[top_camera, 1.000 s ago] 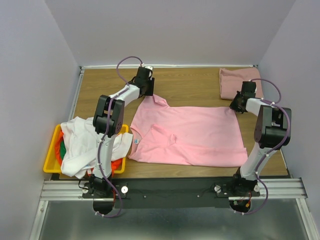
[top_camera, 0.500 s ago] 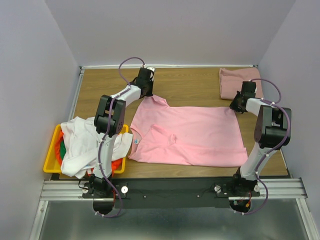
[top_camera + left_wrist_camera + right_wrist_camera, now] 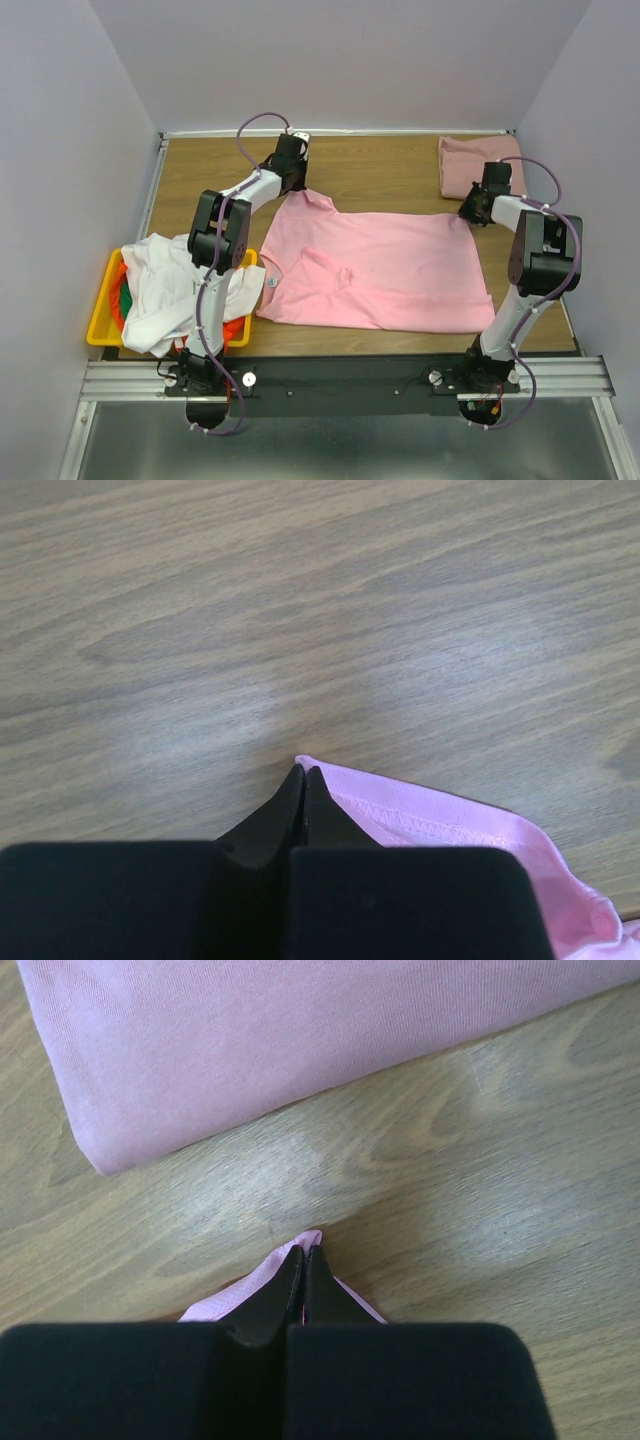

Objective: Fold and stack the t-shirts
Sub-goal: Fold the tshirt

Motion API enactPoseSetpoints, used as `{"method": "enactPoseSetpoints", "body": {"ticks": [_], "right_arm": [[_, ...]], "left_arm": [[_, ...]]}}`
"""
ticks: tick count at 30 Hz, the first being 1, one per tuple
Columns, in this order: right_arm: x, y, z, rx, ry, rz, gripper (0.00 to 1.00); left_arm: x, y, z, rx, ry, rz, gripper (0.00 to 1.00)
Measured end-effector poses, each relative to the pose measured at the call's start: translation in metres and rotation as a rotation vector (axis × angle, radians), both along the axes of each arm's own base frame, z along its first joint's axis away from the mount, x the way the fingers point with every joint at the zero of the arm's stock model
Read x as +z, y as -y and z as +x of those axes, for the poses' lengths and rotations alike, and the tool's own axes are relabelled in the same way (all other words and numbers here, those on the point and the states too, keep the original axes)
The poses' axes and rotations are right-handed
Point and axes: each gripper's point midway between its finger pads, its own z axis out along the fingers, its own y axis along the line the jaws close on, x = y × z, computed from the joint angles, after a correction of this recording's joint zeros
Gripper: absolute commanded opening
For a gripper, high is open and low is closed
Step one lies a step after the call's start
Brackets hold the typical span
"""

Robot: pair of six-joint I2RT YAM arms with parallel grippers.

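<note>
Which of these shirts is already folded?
The dusty rose-pink t-shirt at far right, a neat rectangle. The bright pink t-shirt lies spread out; the white t-shirt is heaped over the bin.

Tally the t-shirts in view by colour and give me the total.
bright pink t-shirt: 1
dusty rose t-shirt: 1
white t-shirt: 1
orange t-shirt: 1
green t-shirt: 1
Total: 5 showing; the pile in the yellow bin may hide more.

From above and behind the arm bases, the top camera looks down over the whole surface (image 3: 380,165). Each wrist camera rides just behind its pincer, close to the boards: left pincer (image 3: 302,780) at the pink shirt (image 3: 450,825) corner, right pincer (image 3: 303,1260) by the folded rose shirt (image 3: 300,1040). Both spots show from above too.
</note>
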Motion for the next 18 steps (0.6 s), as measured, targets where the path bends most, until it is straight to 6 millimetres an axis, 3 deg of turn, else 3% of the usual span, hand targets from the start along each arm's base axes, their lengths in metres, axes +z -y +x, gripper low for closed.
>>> {"method": "enactPoseSetpoints", "body": {"ticks": [5, 14, 18], "right_arm": [[0.006, 0.0, 0.002, 0.0, -0.01, 0.0, 0.0], [0.053, 0.006, 0.039, 0.005, 0.096, -0.02, 0.0], [0.061, 0.007, 0.045, 0.008, 0.116, -0.026, 0.0]], "left_arm": [[0.02, 0.001, 0.009, 0.01, 0.045, -0.012, 0.0], [0.096, 0.008, 0.05, 0.012, 0.227, -0.072, 0.0], [0.11, 0.008, 0.05, -0.018, 0.254, -0.099, 0.0]]}}
